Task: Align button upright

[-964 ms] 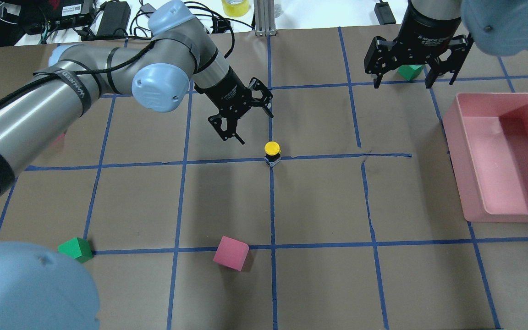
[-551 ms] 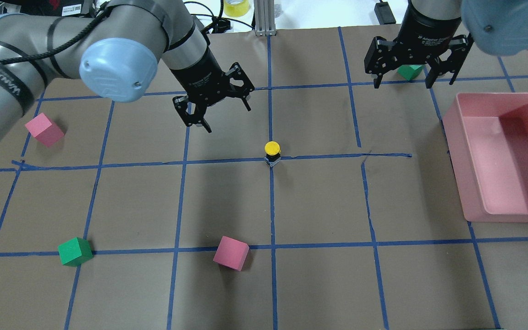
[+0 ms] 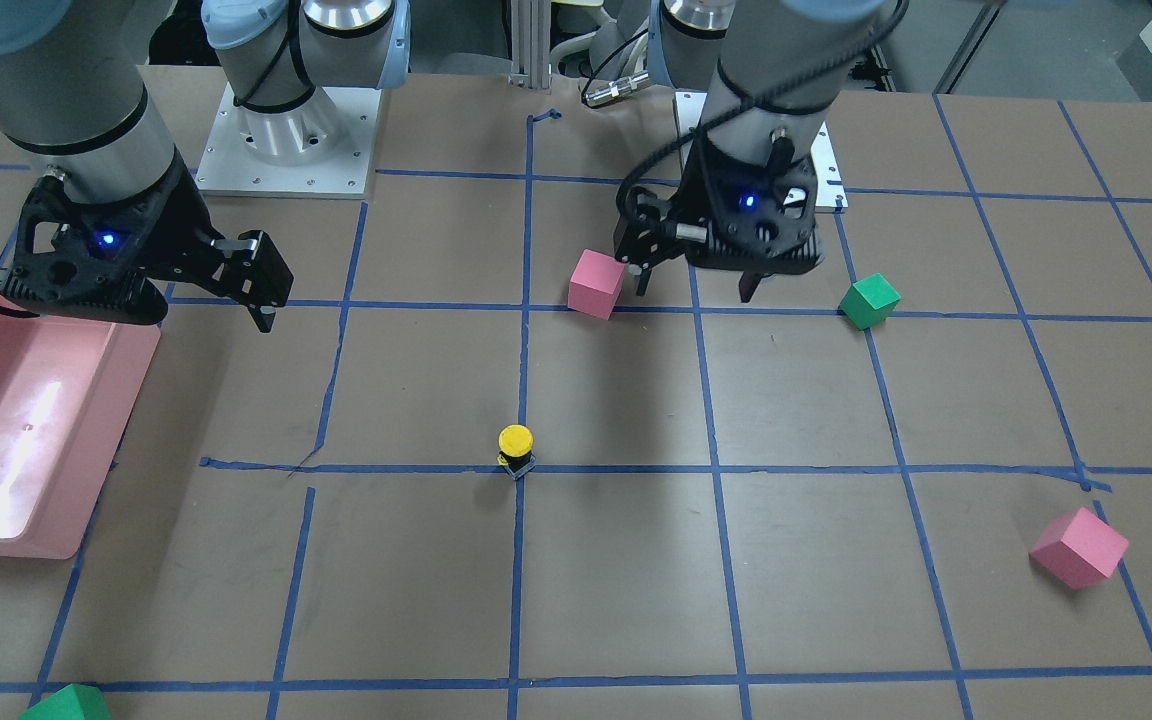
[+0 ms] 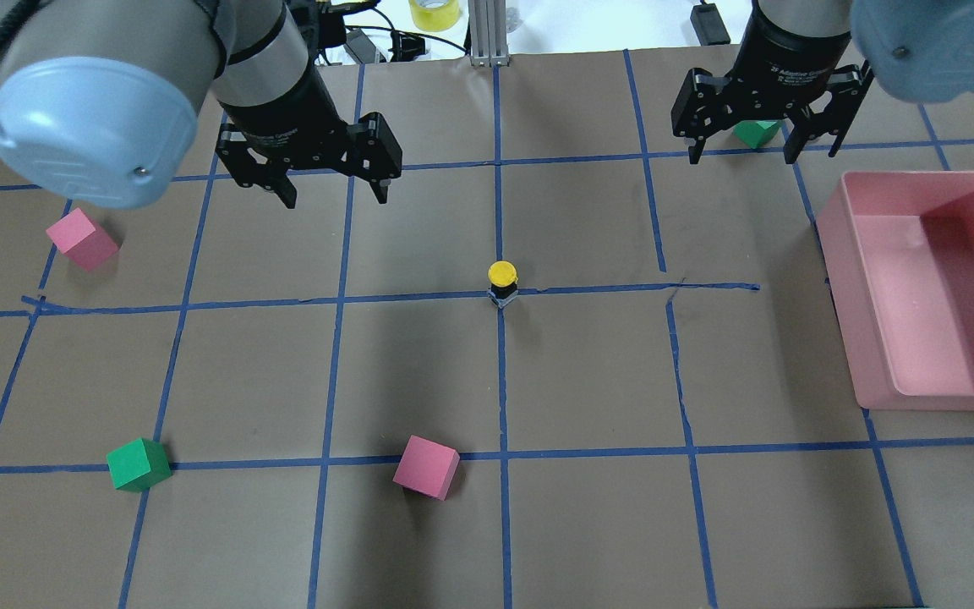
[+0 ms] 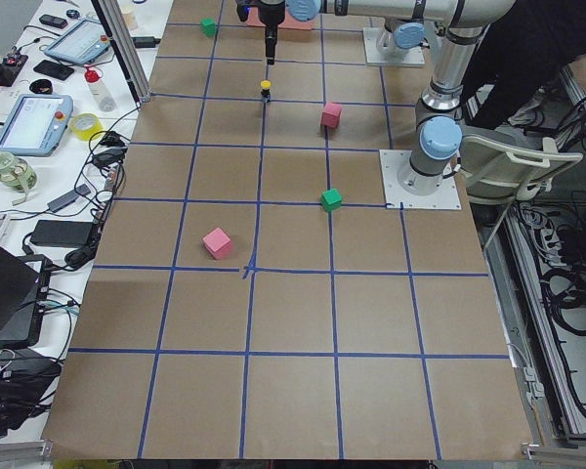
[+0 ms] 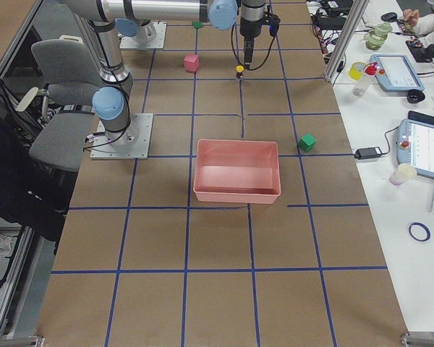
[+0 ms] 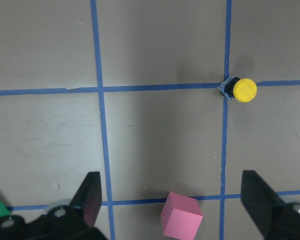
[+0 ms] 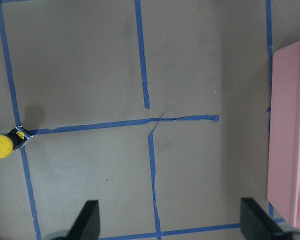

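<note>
Button upright at the centre tape crossing, both grippers up and empty.

The button [image 4: 502, 282] stands on its black base with the yellow cap on top, right on the crossing of two blue tape lines mid-table [image 4: 419, 372], nothing touching it. Left gripper [image 4: 331, 190] hovers above the table, well apart from the button, fingers spread wide, grasping nothing; its wrist view shows the button [image 7: 240, 90] and a pink cube [image 7: 180, 220] below. Right gripper [image 4: 757, 152] hangs over the table's far side near the pink bin [image 4: 867, 355], fingers also spread, empty, with a green cube [image 4: 756, 132] behind it. Another pink cube [image 4: 81, 239] and a green cube [image 4: 138, 463] lie on the left side.
</note>
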You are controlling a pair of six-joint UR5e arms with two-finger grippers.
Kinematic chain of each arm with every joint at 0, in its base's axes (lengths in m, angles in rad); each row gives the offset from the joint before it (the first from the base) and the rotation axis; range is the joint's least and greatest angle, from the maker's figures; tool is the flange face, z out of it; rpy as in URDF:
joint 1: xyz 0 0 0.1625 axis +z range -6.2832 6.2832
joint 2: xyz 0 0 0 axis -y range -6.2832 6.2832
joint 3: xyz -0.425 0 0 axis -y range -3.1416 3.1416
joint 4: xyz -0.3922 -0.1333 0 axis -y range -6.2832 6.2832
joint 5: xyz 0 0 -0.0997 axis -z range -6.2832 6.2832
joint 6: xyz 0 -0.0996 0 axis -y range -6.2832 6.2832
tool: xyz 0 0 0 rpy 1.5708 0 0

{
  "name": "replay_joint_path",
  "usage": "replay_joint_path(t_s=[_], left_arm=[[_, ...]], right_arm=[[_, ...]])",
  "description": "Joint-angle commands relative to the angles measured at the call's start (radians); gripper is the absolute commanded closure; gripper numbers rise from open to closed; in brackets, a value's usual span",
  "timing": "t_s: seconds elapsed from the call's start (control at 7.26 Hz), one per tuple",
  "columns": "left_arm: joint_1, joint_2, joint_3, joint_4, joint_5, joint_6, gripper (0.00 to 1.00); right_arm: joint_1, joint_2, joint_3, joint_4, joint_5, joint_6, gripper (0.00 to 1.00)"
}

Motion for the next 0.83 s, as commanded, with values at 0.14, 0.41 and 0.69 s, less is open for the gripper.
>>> replay_joint_path(t_s=[0.14,0.41,0.69], left_arm=[[0.018,0.056,-0.002,0.006,0.042,0.021,0.0],[0.076,0.059,0.003,0.008,0.033,0.111,0.0],[0.096,0.068,0.004,0.009,0.045,0.149,0.0]], right_arm=[[-0.003,0.0,0.0,0.014,0.0,0.0,0.0],[-0.005,-0.005,0.0,0.015,0.003,-0.011,0.0],[-0.003,-0.006,0.0,0.015,0.0,-0.009,0.0]])
